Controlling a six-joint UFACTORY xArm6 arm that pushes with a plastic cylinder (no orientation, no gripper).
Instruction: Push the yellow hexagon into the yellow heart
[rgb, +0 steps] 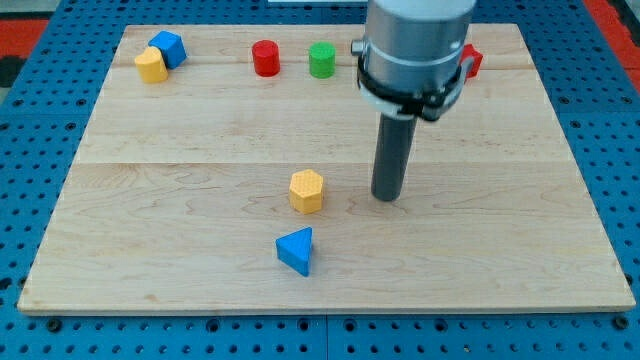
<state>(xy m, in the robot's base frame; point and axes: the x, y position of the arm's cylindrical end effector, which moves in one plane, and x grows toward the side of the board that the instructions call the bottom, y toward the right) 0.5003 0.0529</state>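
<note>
The yellow hexagon sits near the middle of the wooden board. The yellow heart lies at the view's top left, touching a blue cube-like block just to its upper right. My tip rests on the board to the right of the hexagon, about one block's width of gap between them. The rod hangs from the grey arm at the view's top.
A blue triangle lies just below the hexagon. A red cylinder and a green cylinder stand along the top edge. A red block is partly hidden behind the arm at the top right.
</note>
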